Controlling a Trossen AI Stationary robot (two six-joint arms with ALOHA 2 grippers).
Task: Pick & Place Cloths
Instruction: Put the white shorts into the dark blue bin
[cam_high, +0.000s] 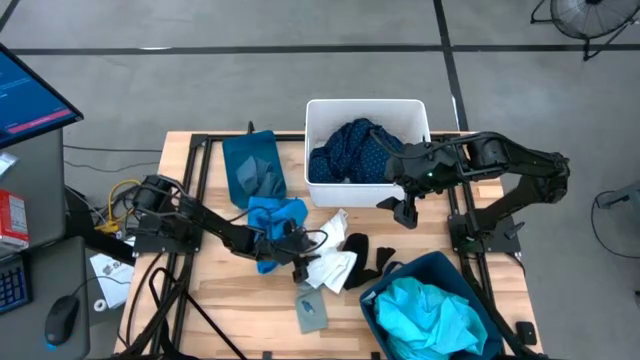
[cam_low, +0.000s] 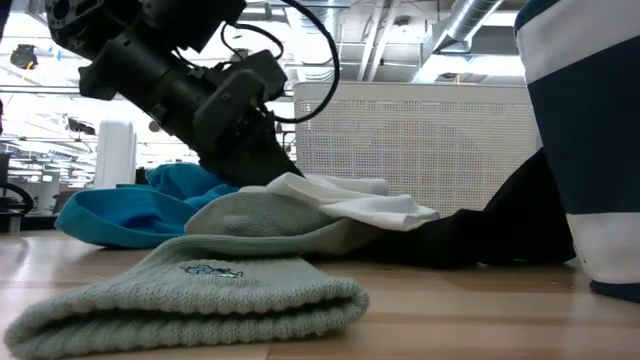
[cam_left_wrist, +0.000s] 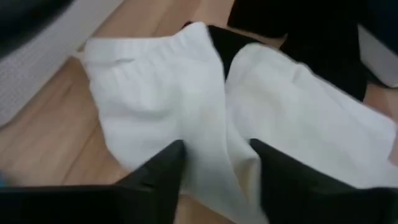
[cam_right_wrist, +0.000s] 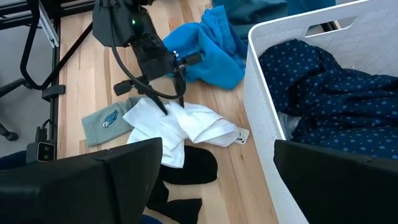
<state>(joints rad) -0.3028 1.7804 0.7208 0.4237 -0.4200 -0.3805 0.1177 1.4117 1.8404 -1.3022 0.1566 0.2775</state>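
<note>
High view, white cloth (cam_high: 333, 268) lying diagonal, L tool (cam_high: 301, 262) astride.

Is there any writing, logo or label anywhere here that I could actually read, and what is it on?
No text can be read here.
grey knit cloth: small blue embroidered emblem, too small to read.
white cloth: small tag at its edge, marks too small to read.
monitor: red bar and lines on a blue screen, too blurred to read.
red-and-white box at the desk edge: print too small to read.
</note>
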